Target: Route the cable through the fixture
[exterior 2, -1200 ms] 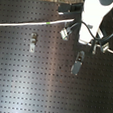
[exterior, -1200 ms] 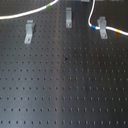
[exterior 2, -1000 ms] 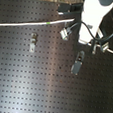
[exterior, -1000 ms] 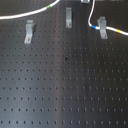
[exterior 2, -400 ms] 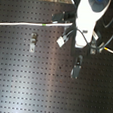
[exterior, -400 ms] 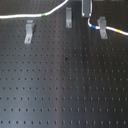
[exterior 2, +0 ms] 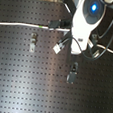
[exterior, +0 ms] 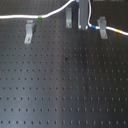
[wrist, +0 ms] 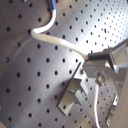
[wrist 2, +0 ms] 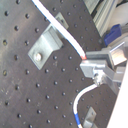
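First exterior view: the white cable [exterior: 55,11] is running along the top of the black pegboard [exterior: 64,85], passing above two grey clips [exterior: 29,34] and through the right-hand one and rising at the gripper [exterior: 81,15]. Second exterior view: the arm [exterior 2: 87,18] is hanging over the board, the cable trailing towards the second exterior view's left. Both wrist views: the gripper's jaws are clenching the cable [wrist 2: 62,35] beside a clip [wrist 2: 44,47].

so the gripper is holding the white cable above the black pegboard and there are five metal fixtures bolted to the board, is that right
Not quite. The first exterior view shows three metal fixtures, not five. The rest holds: the gripper is shut on the white cable above the black pegboard.
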### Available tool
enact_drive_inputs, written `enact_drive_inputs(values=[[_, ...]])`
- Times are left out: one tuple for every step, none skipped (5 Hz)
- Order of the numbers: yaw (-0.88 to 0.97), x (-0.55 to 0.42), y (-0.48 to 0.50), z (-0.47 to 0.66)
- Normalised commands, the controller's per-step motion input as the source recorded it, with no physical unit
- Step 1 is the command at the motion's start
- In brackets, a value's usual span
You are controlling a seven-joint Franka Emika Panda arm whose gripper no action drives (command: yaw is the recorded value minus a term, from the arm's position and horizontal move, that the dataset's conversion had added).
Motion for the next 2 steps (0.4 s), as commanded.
enact_drive_inputs(values=[[0.09,-0.386,-0.039,0.01],[0.18,-0.508,0.017,0.04]])
